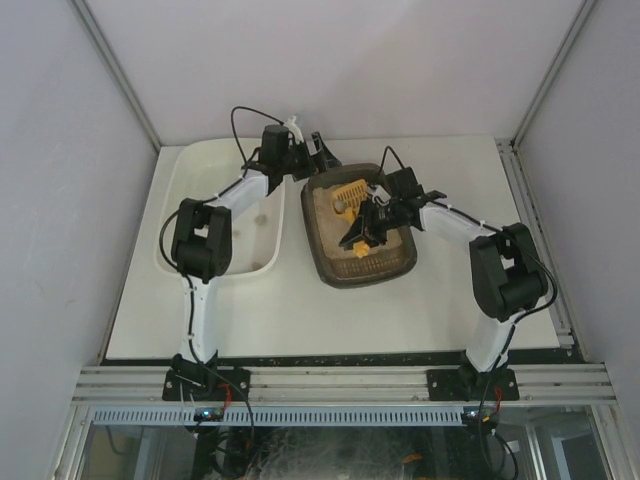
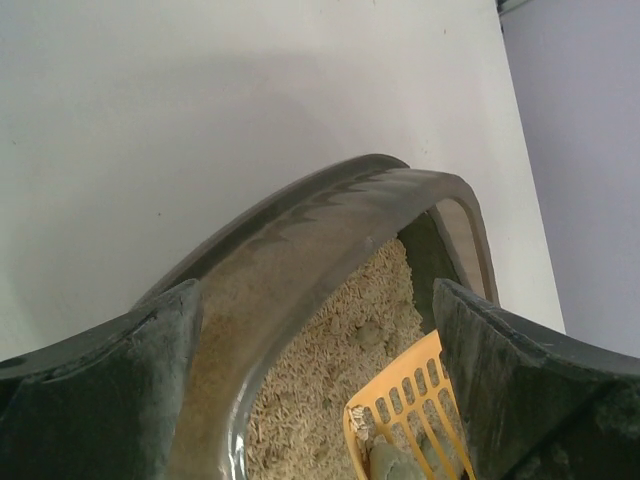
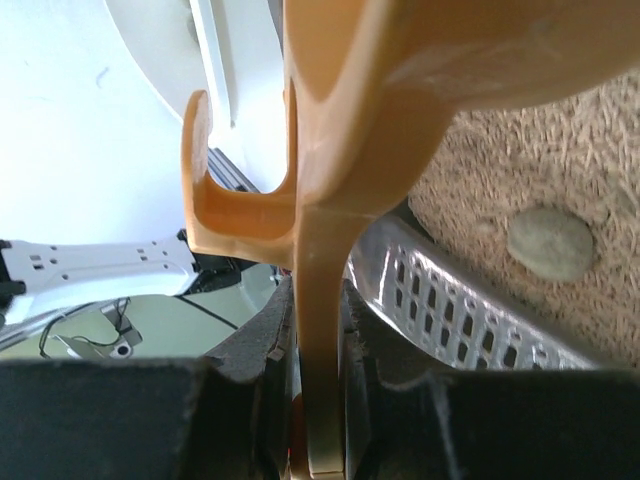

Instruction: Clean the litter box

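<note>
The dark brown-grey litter box [image 1: 331,272] with beige litter sits mid-table. My right gripper [image 1: 366,232] is shut on the handle of a yellow slotted scoop [image 1: 352,190]; the right wrist view shows the handle [image 3: 325,330] pinched between the pads above the litter. The scoop's blade lies in the far part of the box and carries a grey clump [image 2: 395,462]. Another grey clump [image 3: 550,242] lies on the litter. My left gripper [image 1: 315,155] is open at the box's far left corner, its jaws standing outside the rim [image 2: 330,215].
A larger white tub [image 1: 172,200] stands left of the litter box, under the left arm. The table's far and side edges meet grey walls. The box's shiny inner wall [image 3: 470,300] is close to the right fingers.
</note>
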Controlling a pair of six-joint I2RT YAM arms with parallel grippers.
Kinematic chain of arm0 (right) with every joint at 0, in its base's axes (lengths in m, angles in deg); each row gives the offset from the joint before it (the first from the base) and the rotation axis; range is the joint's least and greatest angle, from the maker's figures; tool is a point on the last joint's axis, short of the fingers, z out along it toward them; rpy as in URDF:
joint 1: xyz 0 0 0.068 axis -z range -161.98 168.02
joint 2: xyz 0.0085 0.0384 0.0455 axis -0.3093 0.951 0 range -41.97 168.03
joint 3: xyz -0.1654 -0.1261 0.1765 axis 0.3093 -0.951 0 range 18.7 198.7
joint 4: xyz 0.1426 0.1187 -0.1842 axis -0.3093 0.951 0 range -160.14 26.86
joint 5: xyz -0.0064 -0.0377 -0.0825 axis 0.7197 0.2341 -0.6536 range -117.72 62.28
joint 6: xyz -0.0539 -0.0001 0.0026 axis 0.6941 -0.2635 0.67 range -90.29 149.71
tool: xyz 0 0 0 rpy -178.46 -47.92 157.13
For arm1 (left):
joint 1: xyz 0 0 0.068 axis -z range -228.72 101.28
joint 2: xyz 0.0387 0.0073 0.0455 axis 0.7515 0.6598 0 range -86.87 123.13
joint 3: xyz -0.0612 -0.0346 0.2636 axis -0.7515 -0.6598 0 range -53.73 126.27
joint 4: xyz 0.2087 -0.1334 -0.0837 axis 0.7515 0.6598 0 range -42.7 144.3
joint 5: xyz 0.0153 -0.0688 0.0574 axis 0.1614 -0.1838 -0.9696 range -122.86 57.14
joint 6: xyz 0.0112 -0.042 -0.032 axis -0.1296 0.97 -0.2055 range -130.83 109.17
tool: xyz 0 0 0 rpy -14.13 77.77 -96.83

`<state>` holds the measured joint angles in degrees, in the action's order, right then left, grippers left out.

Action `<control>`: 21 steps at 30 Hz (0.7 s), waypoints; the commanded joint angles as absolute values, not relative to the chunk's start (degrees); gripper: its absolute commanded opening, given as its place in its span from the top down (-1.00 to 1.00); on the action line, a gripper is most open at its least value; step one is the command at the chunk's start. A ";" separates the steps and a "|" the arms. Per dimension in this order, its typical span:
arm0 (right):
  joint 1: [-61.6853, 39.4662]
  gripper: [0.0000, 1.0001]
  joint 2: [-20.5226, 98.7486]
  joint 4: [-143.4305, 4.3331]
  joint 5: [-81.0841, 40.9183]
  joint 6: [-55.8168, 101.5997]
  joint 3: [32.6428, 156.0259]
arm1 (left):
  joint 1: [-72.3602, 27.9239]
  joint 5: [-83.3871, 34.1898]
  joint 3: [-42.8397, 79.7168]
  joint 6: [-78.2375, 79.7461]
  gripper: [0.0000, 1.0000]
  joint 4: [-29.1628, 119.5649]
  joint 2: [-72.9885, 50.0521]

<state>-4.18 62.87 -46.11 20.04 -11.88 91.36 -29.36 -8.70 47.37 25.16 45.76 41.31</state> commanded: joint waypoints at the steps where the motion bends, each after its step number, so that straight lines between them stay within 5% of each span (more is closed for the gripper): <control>1: -3.93 1.00 55.64 -49.00 19.90 -9.44 85.93 | -28.30 -8.48 55.48 18.81 -0.99 57.33 35.81; 11: -2.90 1.00 40.26 -103.06 23.82 -20.67 53.51 | -32.04 -10.80 63.95 7.99 -0.99 74.73 31.19; 17: -2.19 1.00 39.09 -119.78 28.71 -26.48 49.95 | -32.75 -17.84 69.24 -2.72 -0.99 94.52 26.21; 21: -2.37 1.00 38.73 -121.28 28.63 -26.28 49.95 | -32.83 -22.01 60.86 -6.31 -0.99 97.94 17.24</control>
